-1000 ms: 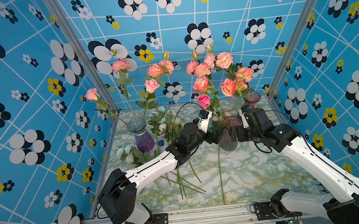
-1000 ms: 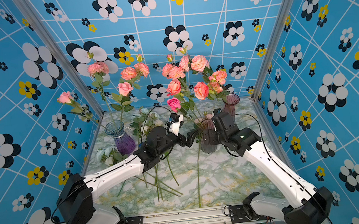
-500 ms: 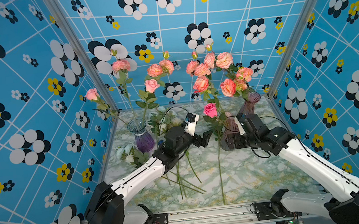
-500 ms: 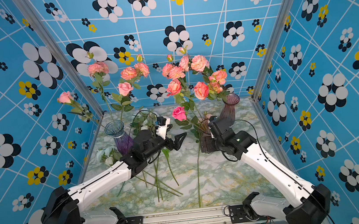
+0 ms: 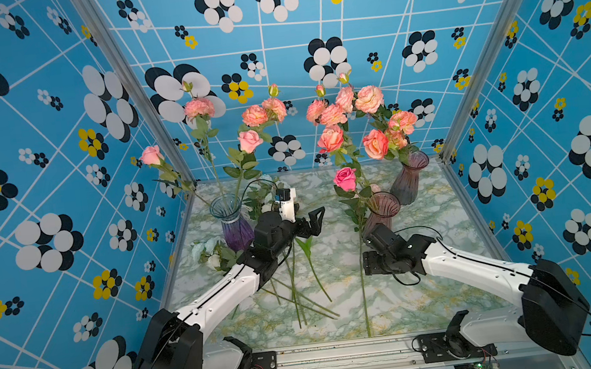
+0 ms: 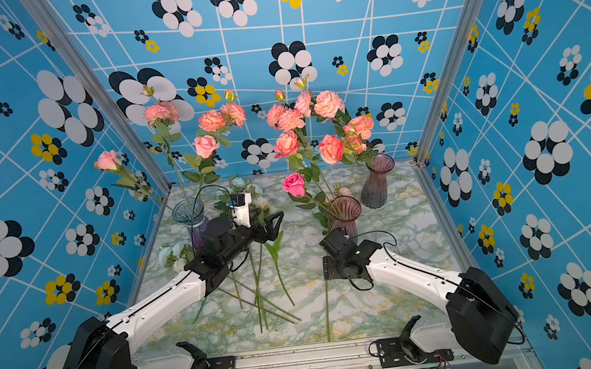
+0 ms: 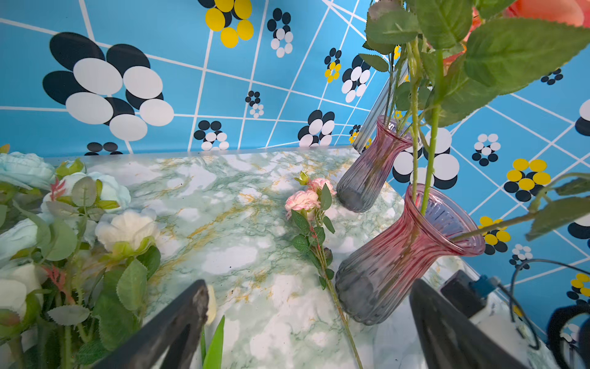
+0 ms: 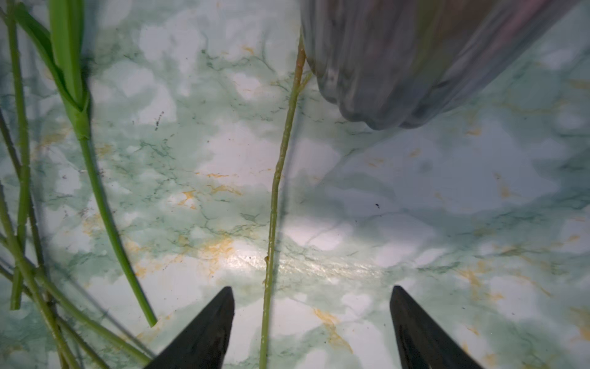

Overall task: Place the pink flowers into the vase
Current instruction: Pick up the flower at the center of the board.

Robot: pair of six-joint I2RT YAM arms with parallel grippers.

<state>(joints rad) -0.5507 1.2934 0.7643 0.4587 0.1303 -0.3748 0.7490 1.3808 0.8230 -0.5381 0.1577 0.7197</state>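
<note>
Right gripper poised over a fallen flower's stem.
Its black jaws stand apart, straddling the thin green stem, not yet gripping. The pale pink ruffled artificial flower lies on the green-veined marbled table beside the ribbed pink glass vase. This looks like the pickup step; next comes closing squarely, then lifting.
</note>
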